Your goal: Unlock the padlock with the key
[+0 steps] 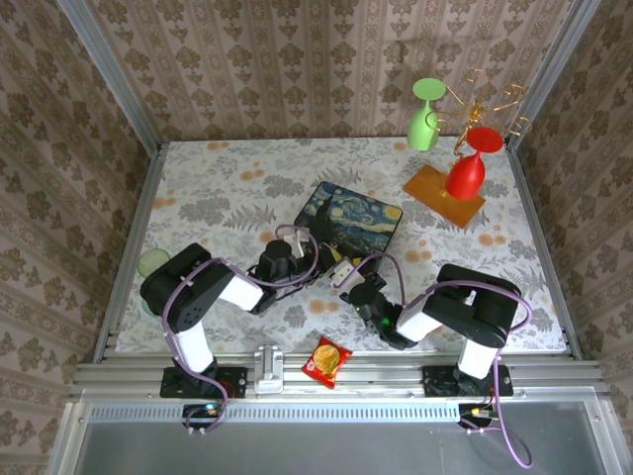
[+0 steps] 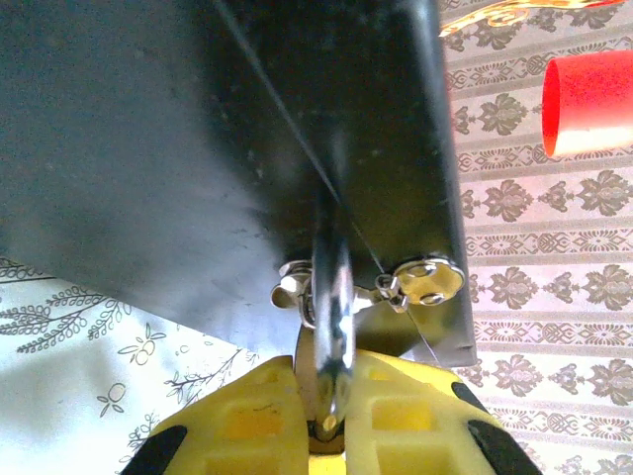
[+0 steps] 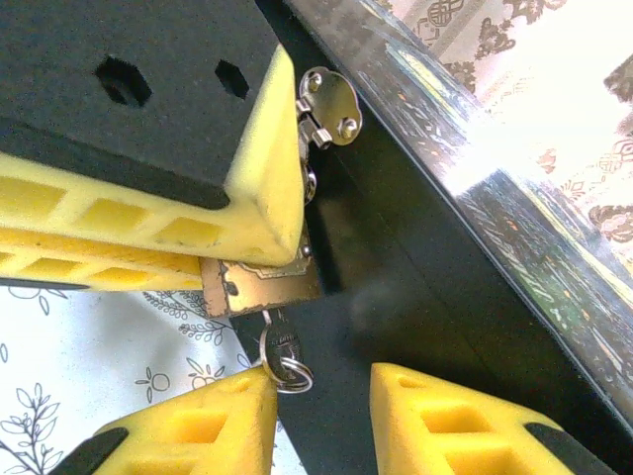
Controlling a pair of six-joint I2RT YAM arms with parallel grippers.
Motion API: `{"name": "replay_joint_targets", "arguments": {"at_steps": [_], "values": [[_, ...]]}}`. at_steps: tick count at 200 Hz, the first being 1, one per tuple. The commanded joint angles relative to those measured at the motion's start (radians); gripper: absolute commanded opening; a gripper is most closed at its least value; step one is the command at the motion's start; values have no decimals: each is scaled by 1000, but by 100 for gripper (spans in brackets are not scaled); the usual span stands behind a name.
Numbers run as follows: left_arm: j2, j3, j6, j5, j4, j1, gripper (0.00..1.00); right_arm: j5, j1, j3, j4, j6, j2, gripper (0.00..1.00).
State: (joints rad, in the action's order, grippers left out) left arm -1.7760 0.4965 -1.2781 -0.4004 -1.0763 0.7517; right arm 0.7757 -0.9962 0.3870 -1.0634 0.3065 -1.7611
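Both arms reach in to the near side of the Starry Night-patterned box (image 1: 361,213), which lies flat at mid-bench (image 1: 227,188). The padlock (image 3: 259,287) hangs at the box's black side wall, just below a silver hasp plate (image 3: 331,109). In the left wrist view the left tool (image 2: 331,396) is closed on the padlock, its yellow fingers (image 2: 247,416) pressed to either side of the silver shackle, which runs up to the hasp fittings against the dark wall. In the right wrist view those same fingers cover the upper part of the brass body, leaving only its lower edge exposed. The key (image 3: 280,344) is seated in the underside of the padlock and points downward, with a small split ring (image 3: 293,376) hanging from its head. The right tool (image 3: 324,381) sits directly beneath with its jaws apart and nothing clamped between them. Its left fingertip lies against the ring, and its other fingertip stands clear of the key in front of the box wall. At the far right of the bench a red glass (image 1: 467,168) and a green glass (image 1: 423,119) hang inverted on a gold wire rack with a wooden base. A red snack packet (image 1: 326,358) rests on the front rail between the arm bases.
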Motion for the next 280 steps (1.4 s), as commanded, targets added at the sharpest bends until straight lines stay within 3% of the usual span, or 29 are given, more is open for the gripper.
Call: {"name": "replay_joint_targets", "arguments": {"at_steps": [1, 80, 114, 155, 217, 242, 280], "values": [[30, 5, 34, -17, -24, -1, 0, 58, -4, 10, -66, 7, -55, 31], [19, 18, 26, -9, -19, 29, 0, -10, 9, 36, -157, 102, -91, 31], [18, 15, 20, -3, -27, 31, 0, -40, 30, 35, -133, 79, -71, 16], [28, 16, 28, 0, -14, 31, 0, -57, 43, 9, -95, 33, -41, 7], [23, -11, 39, 15, -12, 33, 0, -312, 84, -34, 108, -202, 102, 0], [12, -19, 55, 24, -8, 31, 4, -445, 132, -70, 193, -344, 174, 0], [-19, -26, 64, 33, -22, 31, 8, -574, 190, -100, 288, -435, 272, 0]]}}
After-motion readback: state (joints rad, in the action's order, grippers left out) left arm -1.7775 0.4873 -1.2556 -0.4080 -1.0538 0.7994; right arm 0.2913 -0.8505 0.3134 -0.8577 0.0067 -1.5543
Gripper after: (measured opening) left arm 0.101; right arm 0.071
